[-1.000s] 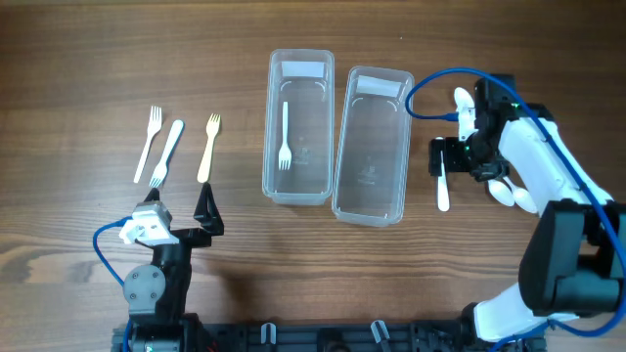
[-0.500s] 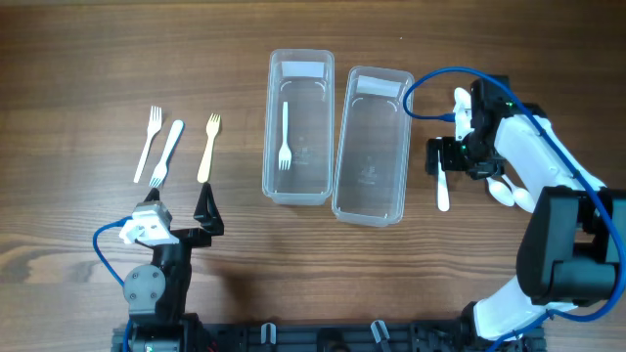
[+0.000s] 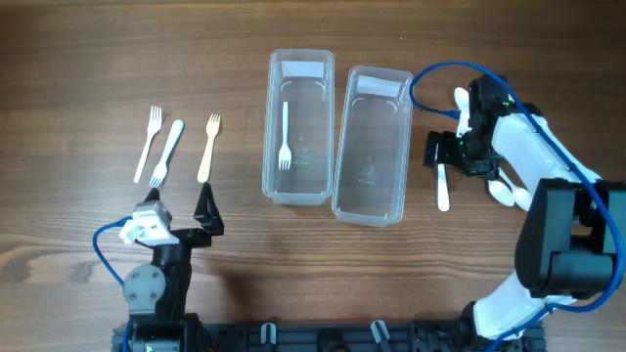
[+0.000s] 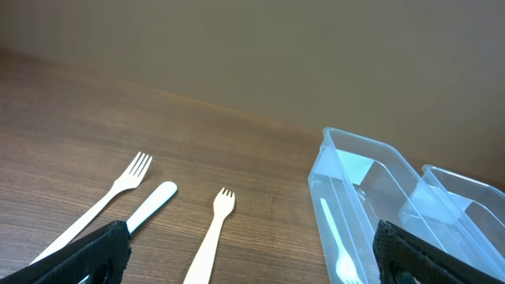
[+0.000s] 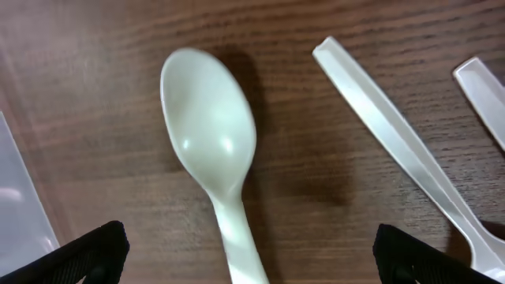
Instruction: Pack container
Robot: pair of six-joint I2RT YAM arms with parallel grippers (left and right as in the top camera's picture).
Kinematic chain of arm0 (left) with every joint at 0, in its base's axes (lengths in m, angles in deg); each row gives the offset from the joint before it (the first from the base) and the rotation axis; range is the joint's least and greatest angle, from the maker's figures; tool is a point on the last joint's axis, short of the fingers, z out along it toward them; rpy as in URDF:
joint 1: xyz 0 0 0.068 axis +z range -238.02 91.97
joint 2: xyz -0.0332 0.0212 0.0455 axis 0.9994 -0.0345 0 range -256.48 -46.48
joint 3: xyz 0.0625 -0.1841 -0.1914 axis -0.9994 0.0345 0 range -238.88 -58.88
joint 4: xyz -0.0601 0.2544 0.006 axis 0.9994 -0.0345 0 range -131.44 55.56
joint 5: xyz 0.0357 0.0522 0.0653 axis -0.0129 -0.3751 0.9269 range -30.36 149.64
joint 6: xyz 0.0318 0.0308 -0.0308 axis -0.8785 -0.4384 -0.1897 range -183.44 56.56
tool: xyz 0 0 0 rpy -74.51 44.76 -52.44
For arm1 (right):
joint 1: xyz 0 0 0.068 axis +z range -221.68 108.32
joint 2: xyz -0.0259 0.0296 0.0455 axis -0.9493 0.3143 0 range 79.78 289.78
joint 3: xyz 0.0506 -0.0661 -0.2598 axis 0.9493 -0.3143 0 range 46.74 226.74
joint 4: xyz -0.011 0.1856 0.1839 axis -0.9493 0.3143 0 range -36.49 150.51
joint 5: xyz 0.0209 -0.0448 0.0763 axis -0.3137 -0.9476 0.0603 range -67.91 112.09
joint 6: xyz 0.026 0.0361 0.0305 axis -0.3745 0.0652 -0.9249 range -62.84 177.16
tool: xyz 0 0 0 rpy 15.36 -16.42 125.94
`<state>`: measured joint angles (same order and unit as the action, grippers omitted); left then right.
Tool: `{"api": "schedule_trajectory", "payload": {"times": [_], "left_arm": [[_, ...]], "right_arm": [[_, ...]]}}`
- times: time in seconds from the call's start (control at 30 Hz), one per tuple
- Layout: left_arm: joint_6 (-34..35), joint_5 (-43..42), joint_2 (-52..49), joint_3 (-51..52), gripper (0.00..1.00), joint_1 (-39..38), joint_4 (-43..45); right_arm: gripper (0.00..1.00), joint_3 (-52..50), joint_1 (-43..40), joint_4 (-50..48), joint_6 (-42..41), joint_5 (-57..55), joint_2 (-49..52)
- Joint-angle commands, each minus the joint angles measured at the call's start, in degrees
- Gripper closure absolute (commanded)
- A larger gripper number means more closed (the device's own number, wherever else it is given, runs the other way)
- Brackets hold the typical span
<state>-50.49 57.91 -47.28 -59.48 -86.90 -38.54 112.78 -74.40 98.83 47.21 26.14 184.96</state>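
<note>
Two clear containers stand mid-table: the left one holds a white fork, the right one holds nothing. My right gripper is open, low over a white spoon lying just right of the right container. In the right wrist view the spoon runs its handle down between my open fingers, not gripped. My left gripper is open and empty near the front edge. The left container and its fork show in the left wrist view.
On the left lie a white fork, a white utensil and a beige fork, also in the left wrist view. Another white spoon lies partly under the right arm; its handle lies beside the first spoon.
My right gripper has moved slightly down over the white spoon. The spoon and the left arm have not moved.
</note>
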Motion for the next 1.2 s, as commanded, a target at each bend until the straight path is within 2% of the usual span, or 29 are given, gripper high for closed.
{"api": "schedule_trajectory", "payload": {"times": [0.0, 0.23, 0.33, 0.43, 0.63, 0.8, 0.97, 1.17], "left_arm": [[-0.5, 0.1, 0.4, 0.3, 0.00, -0.1, -0.3], [-0.5, 0.1, 0.4, 0.3, 0.00, -0.1, -0.3], [-0.5, 0.1, 0.4, 0.3, 0.00, -0.1, -0.3], [-0.5, 0.1, 0.4, 0.3, 0.00, -0.1, -0.3], [-0.5, 0.1, 0.4, 0.3, 0.00, -0.1, -0.3], [-0.5, 0.1, 0.4, 0.3, 0.00, -0.1, -0.3], [-0.5, 0.1, 0.4, 0.3, 0.00, -0.1, -0.3], [-0.5, 0.1, 0.4, 0.3, 0.00, -0.1, -0.3]], "right_arm": [[0.00, 0.3, 0.0, -1.1, -6.3, 0.9, 1.5], [0.00, 0.4, -4.3, -2.7, -14.3, 2.3, 1.4], [0.00, 2.3, -9.3, -2.2, -1.4, 7.8, 1.4], [0.00, 6.0, -12.5, 0.4, 7.5, 7.6, 1.4], [0.00, 15.5, -14.1, 0.7, 15.6, 3.8, 1.4], [0.00, 16.2, -14.1, -1.7, 19.5, -3.6, 1.9], [0.00, 16.2, -14.1, -3.2, 25.3, -2.1, 4.7], [0.00, 16.2, -13.6, -6.1, 26.5, -1.0, 6.5]]}}
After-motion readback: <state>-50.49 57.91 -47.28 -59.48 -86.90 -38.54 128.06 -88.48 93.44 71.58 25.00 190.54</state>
